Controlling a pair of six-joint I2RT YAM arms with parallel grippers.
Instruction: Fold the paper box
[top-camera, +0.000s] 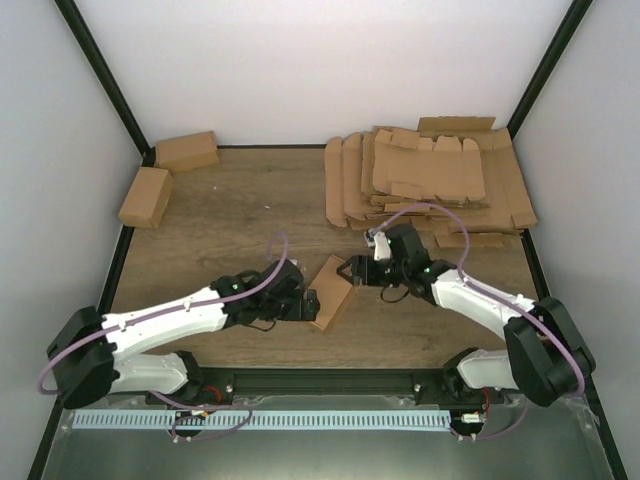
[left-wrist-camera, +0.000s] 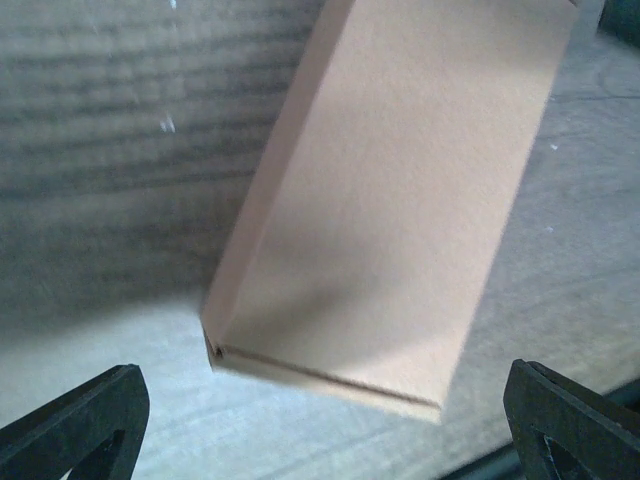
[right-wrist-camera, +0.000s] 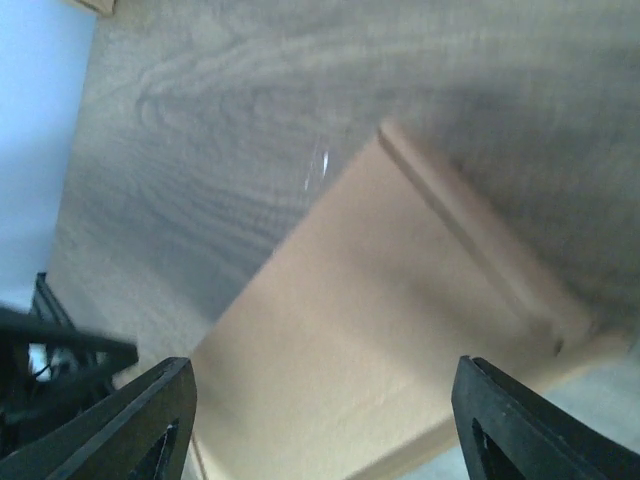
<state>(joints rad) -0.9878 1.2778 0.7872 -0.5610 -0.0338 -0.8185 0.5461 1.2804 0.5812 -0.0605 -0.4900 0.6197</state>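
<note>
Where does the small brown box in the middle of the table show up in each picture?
Top external: paper box just below the picture's centre.
Left wrist: paper box fills centre and upper right.
Right wrist: paper box fills the lower middle.
Shared landmark: the wooden table beneath it.

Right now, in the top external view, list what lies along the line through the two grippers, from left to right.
left arm → left gripper → paper box → right gripper → right arm. The flat blanks behind overlap the box sideways, so they are left out.
</note>
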